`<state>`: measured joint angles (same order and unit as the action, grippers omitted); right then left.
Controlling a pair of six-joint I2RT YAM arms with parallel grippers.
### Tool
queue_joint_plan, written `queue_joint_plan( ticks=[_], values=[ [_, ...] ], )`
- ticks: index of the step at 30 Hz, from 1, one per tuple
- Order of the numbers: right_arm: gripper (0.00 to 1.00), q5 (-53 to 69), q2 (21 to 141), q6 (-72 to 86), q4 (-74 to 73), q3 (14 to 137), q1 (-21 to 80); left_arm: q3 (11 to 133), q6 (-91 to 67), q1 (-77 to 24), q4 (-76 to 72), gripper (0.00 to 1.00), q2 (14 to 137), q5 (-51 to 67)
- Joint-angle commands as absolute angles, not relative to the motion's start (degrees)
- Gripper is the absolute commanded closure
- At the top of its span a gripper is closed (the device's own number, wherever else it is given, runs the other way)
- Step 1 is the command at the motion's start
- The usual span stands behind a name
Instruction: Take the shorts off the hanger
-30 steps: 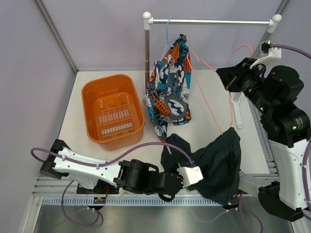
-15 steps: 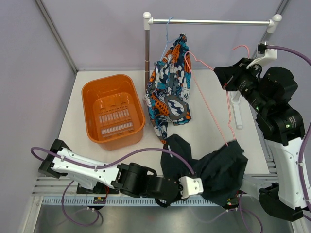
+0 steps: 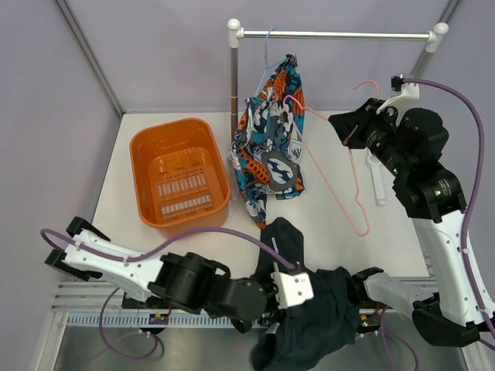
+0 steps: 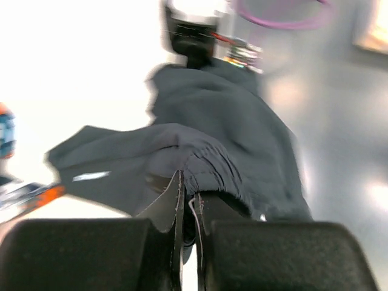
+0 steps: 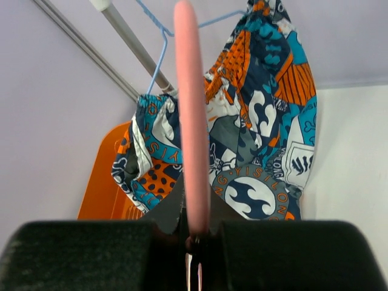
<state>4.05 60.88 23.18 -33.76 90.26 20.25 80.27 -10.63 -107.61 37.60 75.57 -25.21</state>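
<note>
White tabletop inside a pale-walled enclosure. Dark shorts hang from the left gripper over the table's near edge, clear of the pink hanger. Left gripper: fingers pinched tight on a gathered fold of the dark shorts. Right gripper: fingers clamped on the pink hanger, which hangs bare in the air over the table's right side. Patterned shorts hang from the rail. Orange basket stands at left.
</note>
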Motion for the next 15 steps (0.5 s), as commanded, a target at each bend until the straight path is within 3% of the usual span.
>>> queue_joint_plan(
  ticks=[1,3,4,5,6,7,9,11,15],
  values=[
    [1.0,1.58,60.47,21.62,-35.06,96.41,20.65,88.66,-10.81,-107.58,40.24,1.0,68.48,-46.01],
    [1.0,1.67,59.68,21.88,-35.42,96.77,20.65,94.27,-6.89,-107.4,39.82,1.0,65.94,-65.21],
    [1.0,1.67,59.68,21.88,-35.42,96.77,20.65,95.61,-6.86,-107.4,37.64,1.0,65.92,-65.3],
    [1.0,2.1,59.59,22.06,-35.51,96.85,20.57,96.32,1.15,-107.4,33.44,1.0,63.74,-73.13],
    [1.0,2.28,59.59,22.06,-35.68,97.03,20.57,95.02,8.8,-107.4,17.91,1.0,62.5,-75.74],
    [1.0,2.37,59.68,21.89,-36.47,97.38,20.65,92.66,29.24,-107.4,5.92,1.0,60.92,-77.24],
    [1.0,1.94,59.68,21.62,-37.17,97.82,20.65,88.08,50.0,-107.23,-30.98,1.0,58.1,-76.3],
    [1.0,1.32,59.85,20.74,-38.67,99.05,20.65,91.21,65.53,-105.57,-40.3,1.0,58.88,-73.15],
    [1.0,0.44,59.85,19.16,-41.3,101.51,20.57,102.11,71.45,-98.36,-41.84,1.0,63.27,-65.85]
  ],
)
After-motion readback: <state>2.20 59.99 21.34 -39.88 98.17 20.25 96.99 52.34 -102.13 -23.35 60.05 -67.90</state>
